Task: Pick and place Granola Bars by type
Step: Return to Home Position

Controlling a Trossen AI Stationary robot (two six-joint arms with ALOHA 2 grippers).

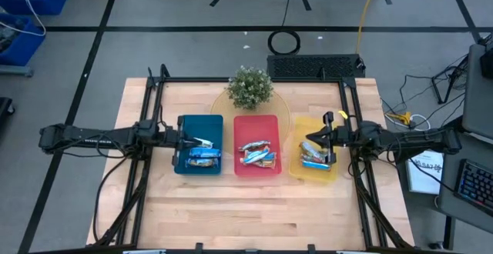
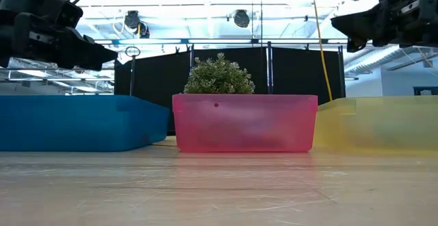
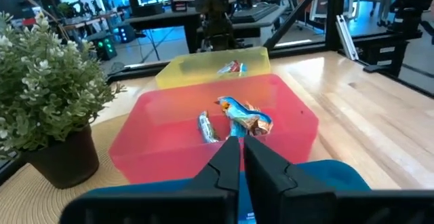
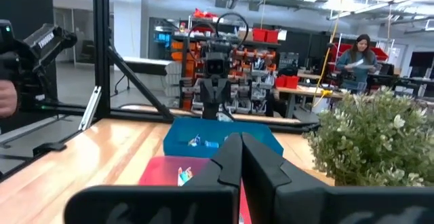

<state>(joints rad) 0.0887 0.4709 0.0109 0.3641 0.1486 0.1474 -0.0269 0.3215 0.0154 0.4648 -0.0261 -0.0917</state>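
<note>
Granola bars in shiny blue-white wrappers lie in three trays side by side: the blue tray (image 1: pixel 185 125) holds bars (image 1: pixel 204 158), the red tray (image 1: pixel 256 120) holds bars (image 1: pixel 258 155) (image 3: pixel 244 117), and the yellow tray (image 1: pixel 302 169) holds bars (image 1: pixel 314 157) (image 3: pixel 230 66). My left gripper (image 1: pixel 206 142) (image 3: pixel 241 151) hovers over the blue tray with its fingers shut and nothing between them. My right gripper (image 1: pixel 310 140) (image 4: pixel 241 149) hovers over the yellow tray, also shut and empty. In the low view both arms (image 2: pixel 48 31) (image 2: pixel 390 14) hang above the tray rims.
A small potted plant (image 1: pixel 250 87) (image 3: pixel 41 81) stands on a round mat behind the red tray. Black frame rails (image 1: pixel 154 92) run along the table's left and right sides. Bare wood (image 1: pixel 254 208) stretches in front of the trays. A person (image 4: pixel 356 58) stands far off in the room.
</note>
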